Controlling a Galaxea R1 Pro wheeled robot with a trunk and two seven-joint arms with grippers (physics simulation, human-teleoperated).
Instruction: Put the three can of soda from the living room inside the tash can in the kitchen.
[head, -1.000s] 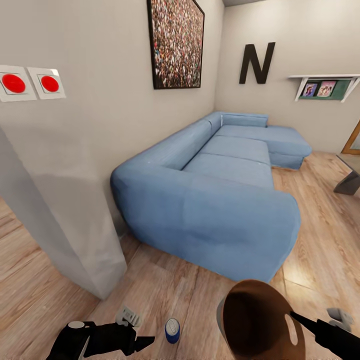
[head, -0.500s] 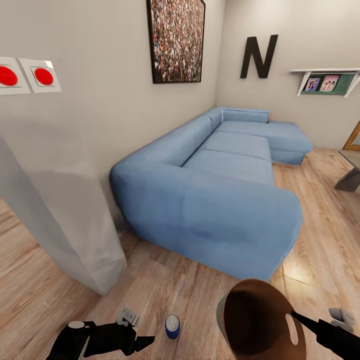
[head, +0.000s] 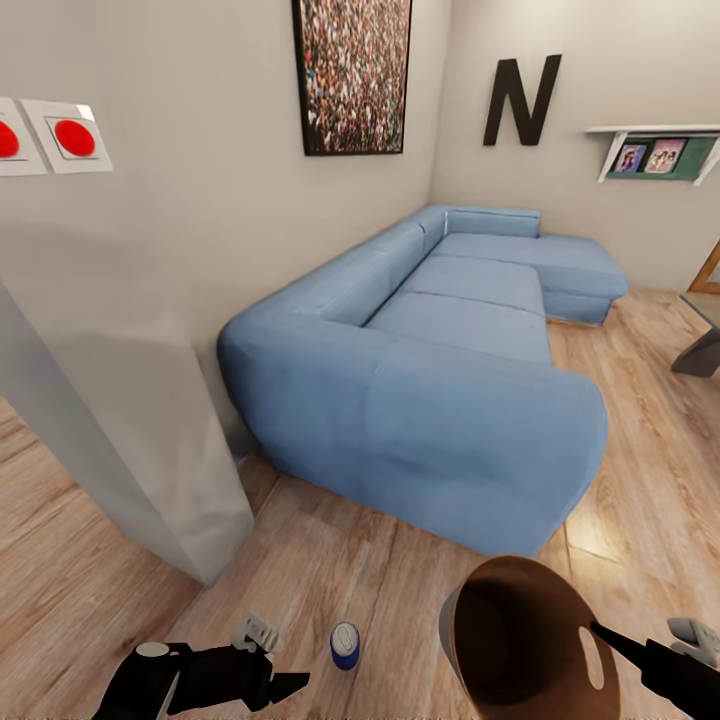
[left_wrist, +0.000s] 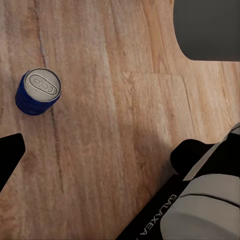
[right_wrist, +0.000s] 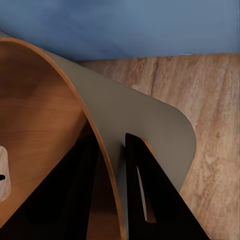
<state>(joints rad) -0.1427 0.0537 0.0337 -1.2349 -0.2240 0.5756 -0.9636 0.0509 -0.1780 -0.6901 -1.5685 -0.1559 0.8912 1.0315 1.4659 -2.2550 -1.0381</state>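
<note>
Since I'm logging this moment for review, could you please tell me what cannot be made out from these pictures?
- Trash can: its bottom is cut off by the head view's lower edge, so any contents stay hidden.
- Blue can: its label is too small to read.
- Shelf photos: too small to make out.
- Glass table: cut off by the head view's right edge.
</note>
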